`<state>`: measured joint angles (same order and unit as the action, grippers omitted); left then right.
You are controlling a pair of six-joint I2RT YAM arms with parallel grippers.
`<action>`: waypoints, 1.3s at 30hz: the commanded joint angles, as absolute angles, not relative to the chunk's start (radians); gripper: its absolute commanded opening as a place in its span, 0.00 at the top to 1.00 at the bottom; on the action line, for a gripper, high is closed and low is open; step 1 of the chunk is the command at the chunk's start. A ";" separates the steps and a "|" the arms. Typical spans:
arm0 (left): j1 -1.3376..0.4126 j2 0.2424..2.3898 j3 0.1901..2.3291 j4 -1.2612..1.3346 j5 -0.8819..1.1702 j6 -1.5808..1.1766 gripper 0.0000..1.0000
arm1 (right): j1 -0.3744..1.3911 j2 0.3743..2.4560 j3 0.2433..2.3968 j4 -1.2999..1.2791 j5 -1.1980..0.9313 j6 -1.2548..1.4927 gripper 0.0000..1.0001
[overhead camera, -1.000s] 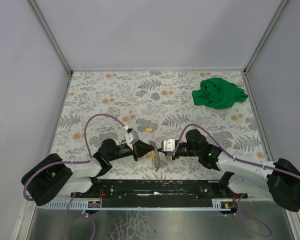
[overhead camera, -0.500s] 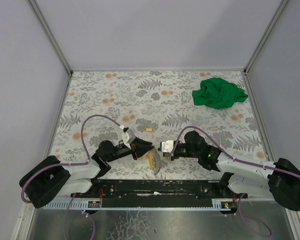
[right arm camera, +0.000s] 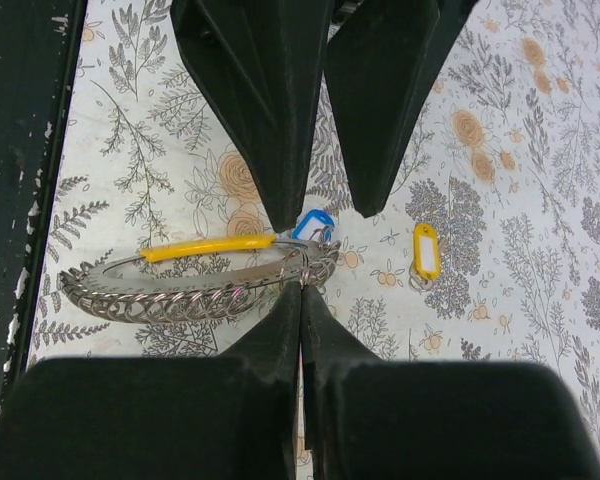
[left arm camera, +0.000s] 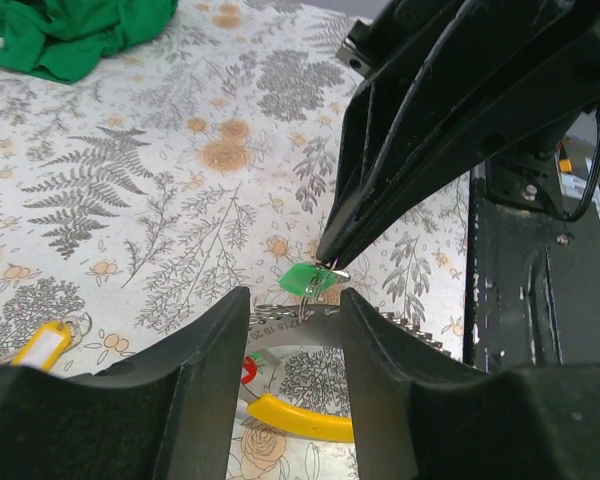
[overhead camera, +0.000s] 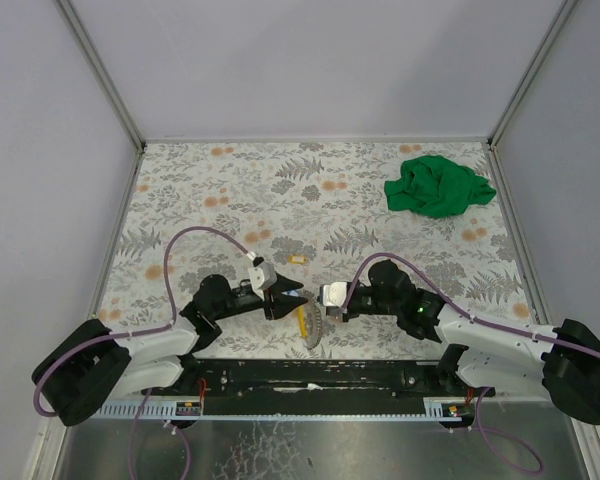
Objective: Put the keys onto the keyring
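A crumpled bright green cloth (overhead camera: 438,187) lies near the far right corner of a counter (overhead camera: 280,190) covered in a grey fern and orange flower print. Plain pale walls (overhead camera: 310,60) enclose three sides.

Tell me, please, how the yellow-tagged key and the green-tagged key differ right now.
The yellow-tagged key lies flat on the table; the green-tagged key is pinched in the right hand's shut tips. The yellow one sits apart from the keyring; the green one is at its rim. Both have small plastic tags.
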<state>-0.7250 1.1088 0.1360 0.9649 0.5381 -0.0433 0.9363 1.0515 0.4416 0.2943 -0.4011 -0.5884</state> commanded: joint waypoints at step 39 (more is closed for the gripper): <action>-0.703 1.293 0.314 0.814 0.785 0.112 0.91 | 0.949 1.035 0.497 0.300 -0.452 -0.604 1.00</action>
<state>-0.7105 1.2846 0.2867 0.7570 0.7639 0.1265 0.9363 1.0374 0.4442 0.2630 -0.4152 -0.6022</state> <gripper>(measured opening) 0.113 0.010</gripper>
